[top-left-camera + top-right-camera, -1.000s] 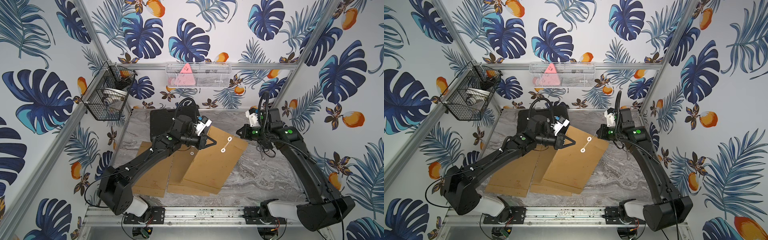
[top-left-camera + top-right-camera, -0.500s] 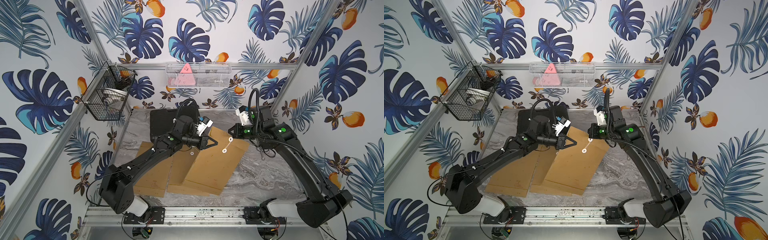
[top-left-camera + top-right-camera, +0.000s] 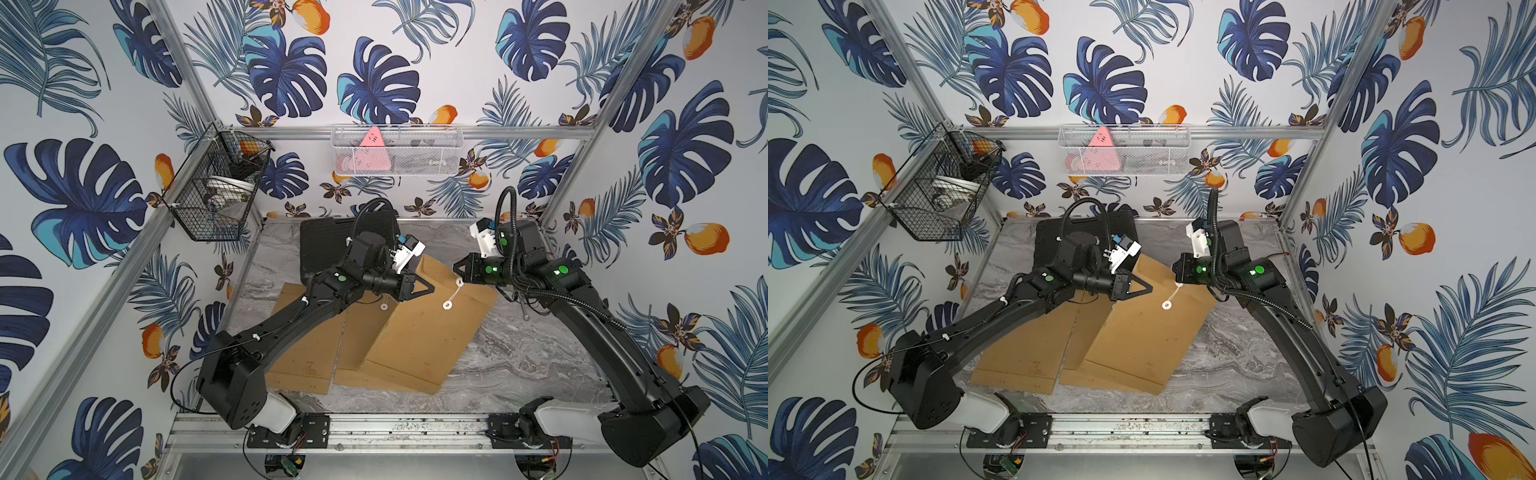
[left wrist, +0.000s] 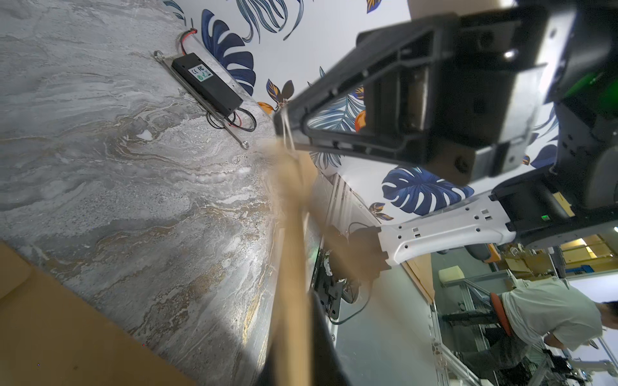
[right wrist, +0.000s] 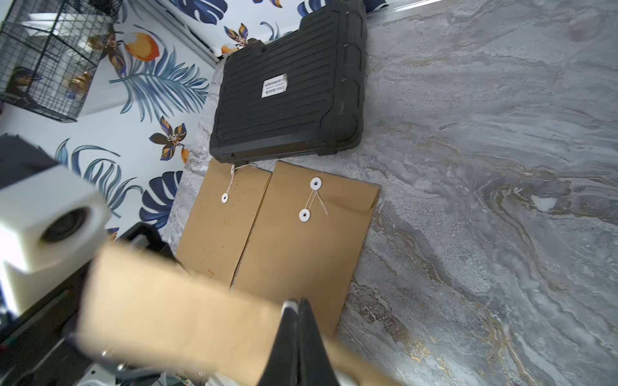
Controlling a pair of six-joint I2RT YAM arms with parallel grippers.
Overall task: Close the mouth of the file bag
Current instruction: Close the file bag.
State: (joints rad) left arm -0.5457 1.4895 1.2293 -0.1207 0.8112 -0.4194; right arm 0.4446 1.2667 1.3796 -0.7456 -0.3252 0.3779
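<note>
On the grey marble table [image 3: 540,353], the brown paper file bag [image 3: 419,332] lay slanted near the middle, its mouth end raised toward the far edge. Over the last second the right gripper [image 3: 457,267] had shifted a little to the left at that mouth. Its jaws were pressed together, apparently pinching the thin white string [image 3: 453,294]. The left gripper [image 3: 430,288], unmoved, was clamped on the bag's mouth edge. Winding the string around the round white buttons [image 3: 446,306] looked next. A black ribbed plastic case [image 5: 287,87] sat at the far edge, two flat brown paper bags [image 5: 217,217] lay toward the left edge, and a small black adapter box [image 4: 207,83] lay by the right edge. None blocked the string.
</note>
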